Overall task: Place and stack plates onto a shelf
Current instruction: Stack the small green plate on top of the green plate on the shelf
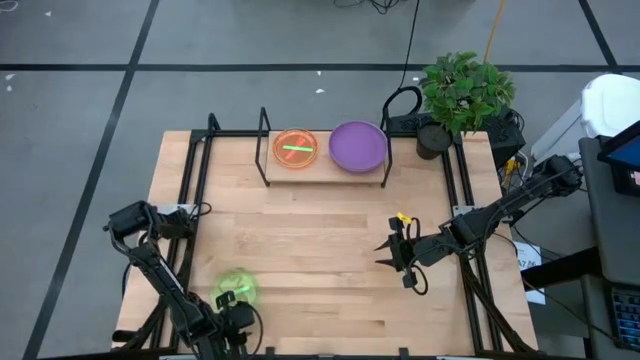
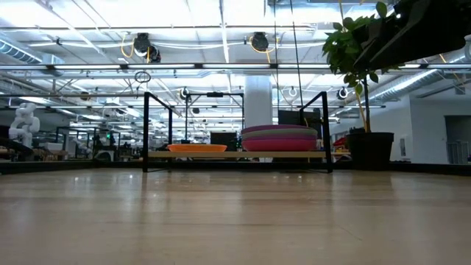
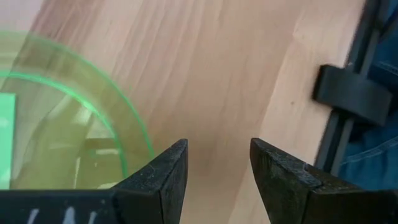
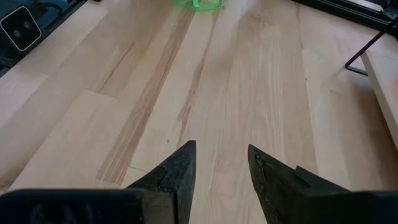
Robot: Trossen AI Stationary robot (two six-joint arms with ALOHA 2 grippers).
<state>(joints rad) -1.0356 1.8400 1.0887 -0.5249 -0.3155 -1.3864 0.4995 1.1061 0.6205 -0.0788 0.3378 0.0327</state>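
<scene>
Looking straight down over the whole table (image 1: pixel 330 230) from high up. Level with the tabletop, facing the shelf (image 2: pixel 235 154) far across. Close above the wood on each wrist, sharing a green plate (image 3: pixel 56 118), near the left gripper (image 3: pixel 217 168), far beyond the right gripper (image 4: pixel 221 168).

The middle of the table (image 1: pixel 300 230) is bare wood, so a gripper could pass there easily. On the shelf (image 1: pixel 325 172) at the back, an orange plate (image 1: pixel 295 148) with a green strip on it fills one half and a purple plate (image 1: pixel 357 146) on a stack fills the other, and black frames stand at both ends. A potted plant (image 1: pixel 462 92) stands just past the shelf's end, a green plate (image 1: pixel 235 288) lies near the front edge, and the right gripper (image 1: pixel 392 254) hangs over the table's right side.
</scene>
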